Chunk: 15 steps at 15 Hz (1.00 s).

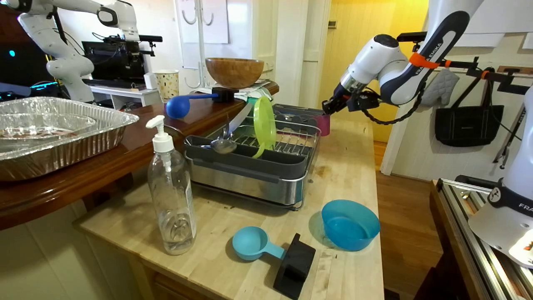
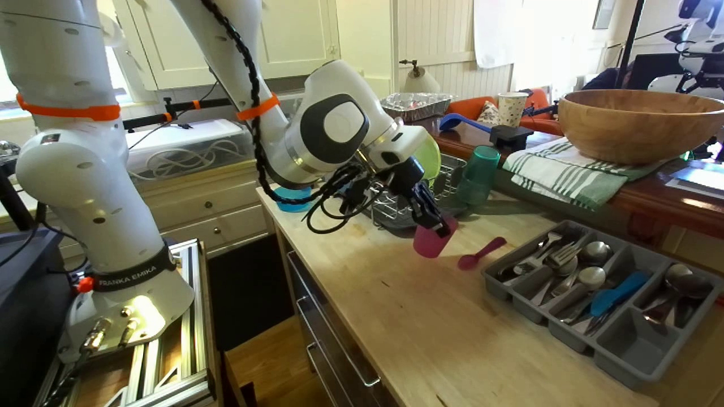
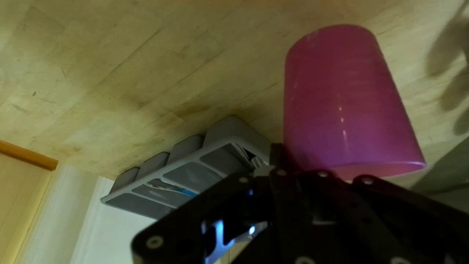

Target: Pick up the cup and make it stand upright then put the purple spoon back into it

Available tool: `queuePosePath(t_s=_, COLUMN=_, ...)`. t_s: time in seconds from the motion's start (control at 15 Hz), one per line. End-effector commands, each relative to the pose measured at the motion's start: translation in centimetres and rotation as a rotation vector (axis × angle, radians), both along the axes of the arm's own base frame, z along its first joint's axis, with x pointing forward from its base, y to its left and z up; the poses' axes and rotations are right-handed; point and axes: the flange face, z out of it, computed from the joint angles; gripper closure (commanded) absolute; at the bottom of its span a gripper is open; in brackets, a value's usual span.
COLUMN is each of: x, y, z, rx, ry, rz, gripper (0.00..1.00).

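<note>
Pincer (image 3: 282, 157) tight on the pink cup (image 3: 346, 101), its mouth upward, long axis aslant.

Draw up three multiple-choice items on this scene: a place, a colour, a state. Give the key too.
1. Where does the purple spoon lie?
A. On the counter, between the cup and the cutlery tray
B. Inside the cup
C. In the cutlery tray

2. What colour is the bowl on the counter?
A. Orange
B. White
C. Blue

3. How is the hand?
A. Wide open, away from the cup
B. Closed on the cup
C. Closed on the purple spoon

1 A: an exterior view shows it there.
2 C: it looks blue in both exterior views.
3 B: the wrist view shows it clasping the cup's rim end.
</note>
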Motion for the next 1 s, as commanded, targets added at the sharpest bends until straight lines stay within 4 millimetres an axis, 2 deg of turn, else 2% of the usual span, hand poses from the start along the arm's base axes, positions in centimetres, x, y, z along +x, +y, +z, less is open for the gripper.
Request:
queuePosePath(t_s=0.0, x=1.4, y=-0.7, z=0.1, rx=-0.033, ry=-0.045, rz=0.028, gripper=0.98)
queuePosePath(t_s=0.33, x=1.6, y=-0.3, z=-0.7, rx=-0.075, ry=-0.054, rz=0.067, gripper=0.98)
queuePosePath(t_s=0.93, x=-0.9, y=3.6, z=-4.8, rx=-0.085, ry=-0.069, rz=0.068, gripper=0.98)
